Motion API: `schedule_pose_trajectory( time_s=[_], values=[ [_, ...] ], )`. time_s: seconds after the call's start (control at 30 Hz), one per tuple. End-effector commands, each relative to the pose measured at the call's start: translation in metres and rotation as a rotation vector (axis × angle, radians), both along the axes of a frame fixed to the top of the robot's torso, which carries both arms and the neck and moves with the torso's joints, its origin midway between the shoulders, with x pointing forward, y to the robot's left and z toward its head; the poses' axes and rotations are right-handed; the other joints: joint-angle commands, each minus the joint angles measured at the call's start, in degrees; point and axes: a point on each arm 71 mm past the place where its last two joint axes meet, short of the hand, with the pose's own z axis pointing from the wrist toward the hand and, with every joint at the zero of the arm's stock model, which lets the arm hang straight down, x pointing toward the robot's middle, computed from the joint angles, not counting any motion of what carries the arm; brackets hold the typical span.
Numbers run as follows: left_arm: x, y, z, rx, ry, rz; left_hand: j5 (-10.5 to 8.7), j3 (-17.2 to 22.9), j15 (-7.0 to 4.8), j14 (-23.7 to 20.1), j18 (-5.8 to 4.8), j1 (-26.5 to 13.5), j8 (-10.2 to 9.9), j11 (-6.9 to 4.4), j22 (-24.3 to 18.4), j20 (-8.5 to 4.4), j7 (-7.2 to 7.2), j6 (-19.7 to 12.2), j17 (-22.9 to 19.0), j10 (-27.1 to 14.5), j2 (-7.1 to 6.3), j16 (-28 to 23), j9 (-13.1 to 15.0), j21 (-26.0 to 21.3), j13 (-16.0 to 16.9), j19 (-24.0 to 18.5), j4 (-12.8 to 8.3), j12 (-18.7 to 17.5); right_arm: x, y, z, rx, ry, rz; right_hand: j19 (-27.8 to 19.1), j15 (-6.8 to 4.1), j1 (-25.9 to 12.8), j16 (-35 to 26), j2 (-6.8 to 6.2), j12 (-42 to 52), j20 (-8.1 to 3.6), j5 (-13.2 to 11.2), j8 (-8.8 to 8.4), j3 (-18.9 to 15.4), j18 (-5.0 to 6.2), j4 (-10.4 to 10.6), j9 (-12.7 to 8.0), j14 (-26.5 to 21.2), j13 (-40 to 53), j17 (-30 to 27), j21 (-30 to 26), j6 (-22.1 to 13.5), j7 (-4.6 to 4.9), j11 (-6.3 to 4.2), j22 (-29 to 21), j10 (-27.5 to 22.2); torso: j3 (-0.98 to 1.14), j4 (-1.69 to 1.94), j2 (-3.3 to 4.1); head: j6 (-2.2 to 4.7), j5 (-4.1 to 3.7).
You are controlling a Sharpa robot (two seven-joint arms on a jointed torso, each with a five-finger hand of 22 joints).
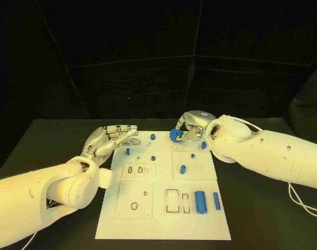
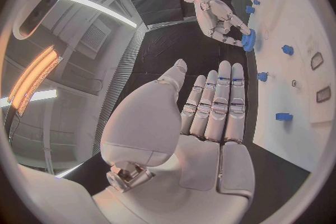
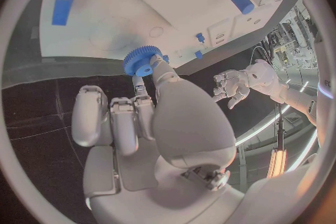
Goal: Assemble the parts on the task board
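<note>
The right robot hand (image 1: 191, 125) pinches a blue toothed gear (image 1: 176, 135) between thumb and fingertip and holds it over the far edge of the white task board (image 1: 203, 224), which lies in the middle of the black counter (image 1: 263, 219). In the right wrist view the gear (image 3: 142, 60) sits at the fingertips with the board's edge just beyond it. The left robot hand (image 1: 113, 138) hangs over the board's far left corner, fingers straight and side by side, grasping nothing; the left wrist view shows its bare palm (image 2: 210, 123). On the board, 1 large blue cylinder (image 1: 200, 202) and a thinner blue pin (image 1: 217, 201) lie side by side at the near right. A short blue peg (image 1: 182, 169) stands near the middle, and several smaller blue pieces dot the far half.
</note>
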Motion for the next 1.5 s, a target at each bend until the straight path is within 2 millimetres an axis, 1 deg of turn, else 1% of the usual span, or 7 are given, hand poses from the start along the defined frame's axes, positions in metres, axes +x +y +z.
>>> schedule_pose_trajectory(
  time_s=[0.03, 0.27, 0.43, 0.57, 0.7, 1.13, 1.5],
  values=[
    [0.0, 0.0, 0.002, 0.002, -0.007, -0.003, -0.25, 0.0, -0.04, 0.1, 0.82, 0.1, -0.2, -0.04, -0.1, 0.25, 0.14, 0.2, 0.0, -0.1, 0.66, -0.3, 0.0, -0.4, -0.1, -0.1, -0.3, -0.4, -0.004, 0.013, 0.006, 0.029, -0.05, 0.044, 0.4, -0.49, -0.5, 0.2, 0.1, 0.0, 0.06, 0.2, 0.02, 0.3, -0.88, 0.0, 0.1, 5.2, 7.3, 11.7, 0.2, 0.6, -0.29, -0.27, 0.0, 1.1, -0.01, 0.04, 0.04, 0.07, 0.17],
    [0.0, 0.001, 0.002, 0.003, -0.009, 0.0, -0.25, 0.0, -0.04, 0.1, 0.82, 0.1, -0.2, -0.04, -0.1, 0.25, 0.14, 0.2, 0.0, -0.1, 0.66, -0.3, 0.0, -0.4, -0.1, -0.1, -0.3, -0.4, -0.003, 0.049, 0.005, 0.017, -0.034, 0.088, 0.4, -0.49, -0.6, 0.2, 0.08, -0.2, 0.06, 0.2, -0.13, 0.4, -0.87, 0.0, 0.0, 5.2, 7.2, 11.6, 0.2, 0.6, -0.28, -0.26, 0.0, 1.0, -0.04, 0.21, 0.06, -0.05, 0.45],
    [0.001, 0.0, 0.002, 0.002, -0.01, -0.001, -0.25, 0.0, -0.04, 0.1, 0.82, 0.2, -0.2, -0.04, -0.1, 0.25, 0.14, 0.2, 0.1, -0.1, 0.68, -0.3, 0.0, -0.4, -0.1, -0.1, -0.3, -0.4, -0.003, 0.07, -0.001, -0.009, -0.011, 0.118, 0.4, -0.47, -0.7, 0.2, -0.02, -0.3, 0.06, 0.2, -0.41, 0.8, -0.87, 0.0, 0.0, 5.2, 7.0, 11.5, 0.2, 0.5, -0.24, -0.24, 0.0, 0.9, -0.17, 0.72, 0.19, -0.11, 0.39],
    [0.001, 0.0, 0.002, 0.002, -0.01, -0.001, -0.25, 0.0, -0.04, 0.1, 0.82, 0.2, -0.2, -0.03, -0.1, 0.25, 0.16, 0.3, 0.1, -0.1, 0.71, -0.3, 0.0, -0.4, -0.1, -0.1, -0.4, -0.4, -0.004, 0.085, -0.005, -0.023, 0.001, 0.139, 0.4, -0.47, -0.7, 0.2, -0.05, -0.4, 0.07, 0.1, -0.54, 0.9, -0.87, -0.1, 0.0, 5.2, 7.0, 11.4, 0.2, 0.5, -0.23, -0.22, 0.0, 0.8, -0.1, 0.41, 0.19, -0.22, 0.68],
    [0.002, 0.0, 0.002, 0.002, -0.011, -0.001, -0.25, 0.0, -0.04, 0.1, 0.82, 0.2, -0.2, -0.03, -0.1, 0.25, 0.16, 0.3, 0.1, -0.1, 0.71, -0.3, 0.0, -0.4, -0.1, -0.1, -0.4, -0.4, -0.004, 0.094, -0.007, -0.041, 0.005, 0.143, 0.3, -0.45, -0.7, 0.1, -0.15, -0.6, 0.08, -0.1, -0.78, 1.2, -0.86, -0.2, 0.0, 5.2, 6.8, 11.4, 0.2, 0.4, -0.17, -0.19, -0.1, 0.7, -0.1, 0.47, 0.19, -0.39, 0.72],
    [0.003, -0.002, 0.001, 0.003, -0.009, -0.003, -0.25, 0.0, -0.04, 0.1, 0.82, 0.2, -0.2, -0.03, -0.1, 0.25, 0.16, 0.3, 0.1, -0.1, 0.71, -0.3, 0.0, -0.4, -0.1, -0.1, -0.4, -0.4, -0.003, 0.108, -0.012, -0.085, 0.019, 0.153, 0.3, -0.4, -0.9, 0.1, -0.41, -0.9, 0.11, -0.2, -1.15, 1.6, -0.86, -0.3, 0.0, 5.1, 6.5, 11.4, 0.2, 0.4, -0.09, -0.12, -0.1, 0.4, -0.04, 0.42, 0.15, -0.63, 0.88],
    [0.005, -0.001, 0.0, 0.005, -0.008, -0.001, -0.25, 0.0, -0.04, 0.1, 0.82, 0.2, -0.2, -0.03, -0.1, 0.25, 0.16, 0.3, 0.1, -0.1, 0.71, -0.3, 0.0, -0.4, -0.1, -0.1, -0.4, -0.4, -0.003, 0.107, -0.013, -0.107, 0.016, 0.134, 0.2, -0.19, -1.6, 0.1, -1.63, -2.0, 0.29, -0.8, -2.21, 2.2, -0.85, -0.8, 0.0, 5.1, 5.4, 11.3, 0.1, -0.1, 0.21, 0.14, -0.2, -0.5, -0.04, 0.45, 0.18, -0.72, 0.81]
  ],
)
